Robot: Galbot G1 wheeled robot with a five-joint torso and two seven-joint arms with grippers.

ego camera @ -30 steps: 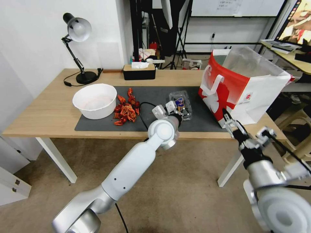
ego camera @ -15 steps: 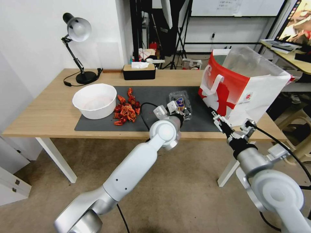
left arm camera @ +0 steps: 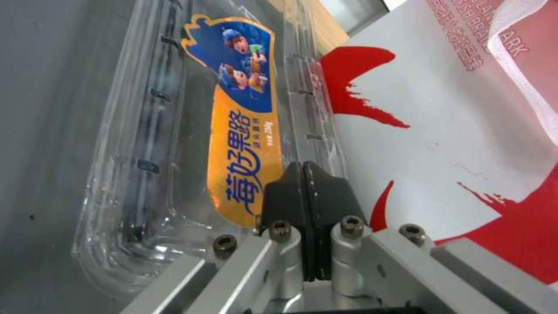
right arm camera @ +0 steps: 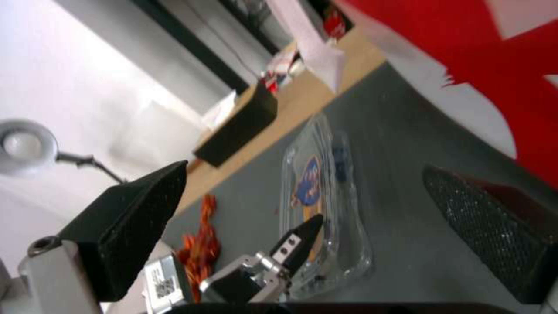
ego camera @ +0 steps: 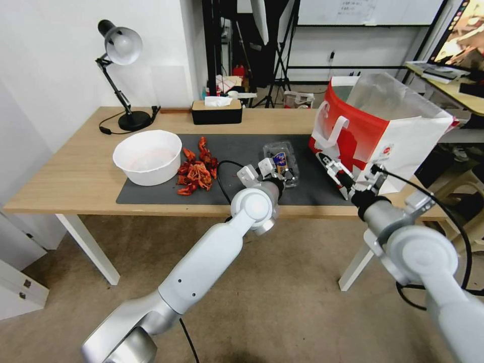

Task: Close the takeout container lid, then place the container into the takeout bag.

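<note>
head view: lid-closing step, container beside takeout bag (ego camera: 375, 136).
left tool (left arm camera: 304, 174) pinched together on lid (left arm camera: 233, 109); right tool (right arm camera: 302, 209) wide, approaching takeout container (ego camera: 281, 162); next: grasp and lift.

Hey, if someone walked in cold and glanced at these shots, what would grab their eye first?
Probably the big red-and-white takeout bag standing open at the table's right end, with the right gripper open just in front of it. Next, the left gripper, fingers shut, pressing on the labelled lid of the clear takeout container on the dark mat. Left of that lie red crayfish beside a white bowl.
</note>
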